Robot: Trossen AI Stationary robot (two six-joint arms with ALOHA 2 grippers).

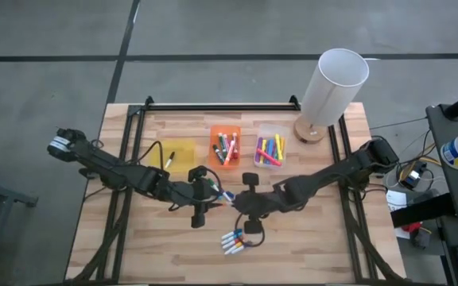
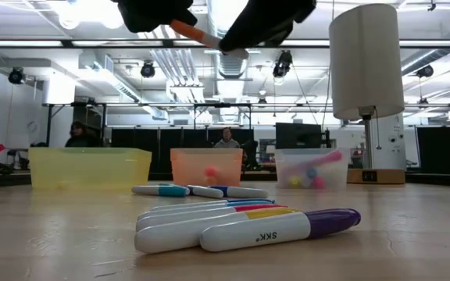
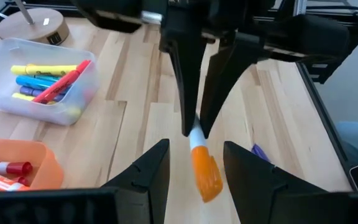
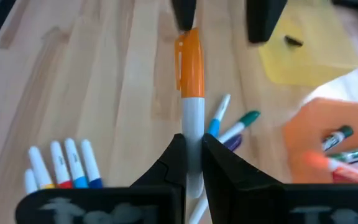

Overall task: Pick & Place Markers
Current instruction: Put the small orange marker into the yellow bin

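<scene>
Currently: orange-capped marker (image 4: 190, 74) pinched by its white barrel between right gripper (image 4: 191, 155) fingers, cap end lying between spread fingers of left gripper (image 3: 194, 165), above wooden desk (image 1: 308, 238), near orange bin (image 1: 225, 147). Open workshop behind. Contact of left fingers with cap indiscernible.

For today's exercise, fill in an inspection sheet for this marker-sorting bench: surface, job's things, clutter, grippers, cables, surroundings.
Surface: wooden table, in a black frame.
Job's things: orange-capped marker held in the air; loose markers on the table; more in the orange bin and clear bin; one in the yellow bin.
Clutter: white lamp.
Grippers: right gripper shut on the marker's white barrel; left gripper open around its cap.
Cables: some at the table's right edge.
Surroundings: people seated behind.
</scene>
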